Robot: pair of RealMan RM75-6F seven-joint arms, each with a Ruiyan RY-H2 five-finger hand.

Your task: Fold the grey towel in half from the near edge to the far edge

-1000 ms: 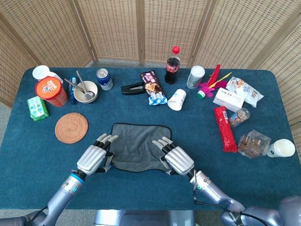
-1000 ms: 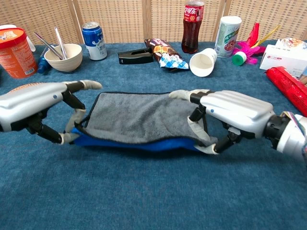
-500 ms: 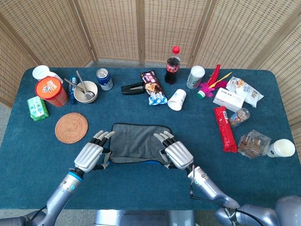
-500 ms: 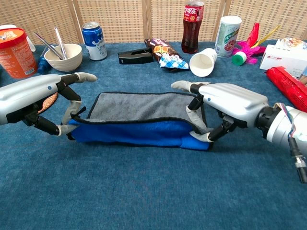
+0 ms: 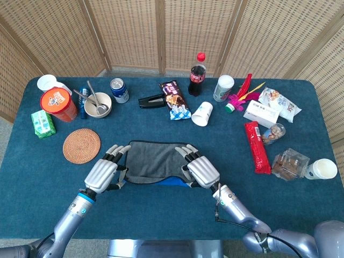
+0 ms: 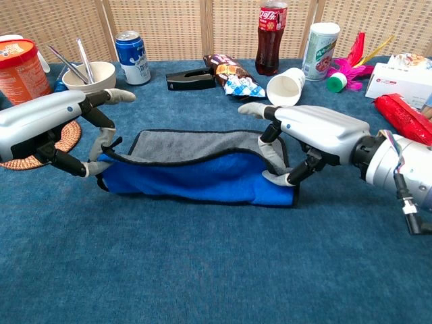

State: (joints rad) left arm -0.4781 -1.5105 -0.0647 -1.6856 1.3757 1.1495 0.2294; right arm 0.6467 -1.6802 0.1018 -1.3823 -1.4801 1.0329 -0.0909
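Observation:
The grey towel (image 5: 153, 160) (image 6: 196, 144) has a blue underside and a dark trim. It lies in the middle of the blue table. Its near edge is raised off the table, so the blue underside (image 6: 196, 179) faces the chest camera. My left hand (image 5: 102, 174) (image 6: 47, 128) pinches the near left corner of the towel. My right hand (image 5: 200, 171) (image 6: 314, 131) pinches the near right corner. Both hands hold their corners above the towel's near half, the left higher than the right.
A woven coaster (image 5: 81, 145) lies left of the towel. Along the far side stand an orange tub (image 5: 58, 104), a bowl with spoons (image 5: 98, 105), a can (image 5: 119, 90), a cola bottle (image 5: 196, 74) and a tipped paper cup (image 5: 202, 113). Snack packets (image 5: 257, 146) lie to the right.
Both hands have lifted the towel's near edge higher and carried it toward the far edge. More of the blue underside shows and less grey top is visible.

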